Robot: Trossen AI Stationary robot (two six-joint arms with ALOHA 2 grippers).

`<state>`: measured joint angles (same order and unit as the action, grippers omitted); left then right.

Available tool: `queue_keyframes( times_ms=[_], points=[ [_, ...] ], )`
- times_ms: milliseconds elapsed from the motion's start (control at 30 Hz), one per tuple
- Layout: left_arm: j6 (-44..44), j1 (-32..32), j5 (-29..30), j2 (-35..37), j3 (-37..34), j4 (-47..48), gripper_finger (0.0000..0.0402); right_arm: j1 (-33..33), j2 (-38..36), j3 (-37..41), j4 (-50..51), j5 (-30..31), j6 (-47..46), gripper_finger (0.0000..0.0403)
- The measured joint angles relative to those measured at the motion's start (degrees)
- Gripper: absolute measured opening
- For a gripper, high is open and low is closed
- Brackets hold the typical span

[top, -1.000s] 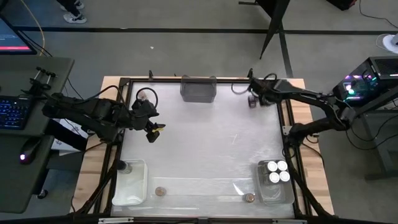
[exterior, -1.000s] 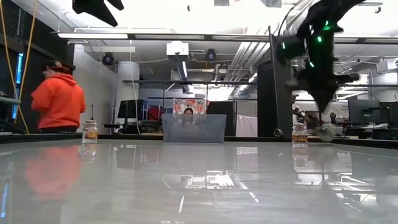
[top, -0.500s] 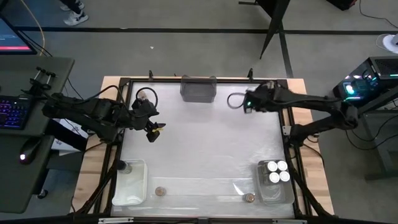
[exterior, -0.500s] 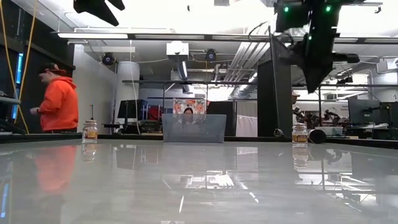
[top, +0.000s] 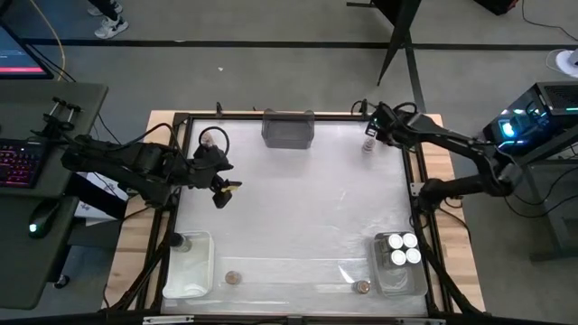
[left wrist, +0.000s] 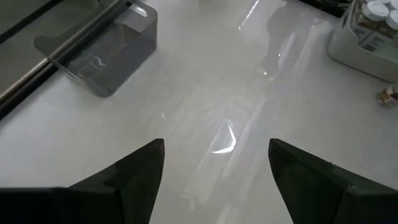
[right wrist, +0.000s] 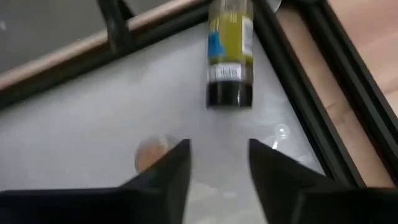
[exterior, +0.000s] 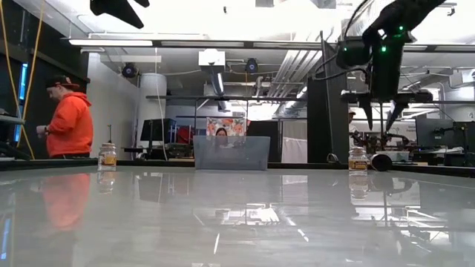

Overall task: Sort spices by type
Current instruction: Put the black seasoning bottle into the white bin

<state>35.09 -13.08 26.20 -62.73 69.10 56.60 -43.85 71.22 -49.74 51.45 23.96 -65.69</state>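
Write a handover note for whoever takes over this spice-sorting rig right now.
Left gripper: open, empty, over the table's left side.
Right gripper: open, above the far-right corner jars.
Done: white-lidded jars sit in the near-right clear bin; one jar in the near-left bin.
Left: the two far-right corner jars, the far-left jar, and two loose near the front, a cork-topped jar and its twin.
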Motion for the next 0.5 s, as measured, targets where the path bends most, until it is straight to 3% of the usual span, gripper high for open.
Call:
queue_keyframes(
  times_ms=[133,233,500],
  points=[
    [-2.2,0.1,0.6,0.2,0.0,-0.7,0.0275,-3.9,0.3,0.8,-3.3,0.3,0.9,0.0227],
    [-2.8,1.4,0.4,0.2,0.0,-2.6,0.0275,-6.0,2.1,1.3,-4.4,0.4,2.8,0.0268],
    [-2.4,6.1,0.1,0.2,0.0,-8.7,0.0275,-10.3,11.7,1.9,-9.5,-0.4,6.6,0.0286]
  ],
)
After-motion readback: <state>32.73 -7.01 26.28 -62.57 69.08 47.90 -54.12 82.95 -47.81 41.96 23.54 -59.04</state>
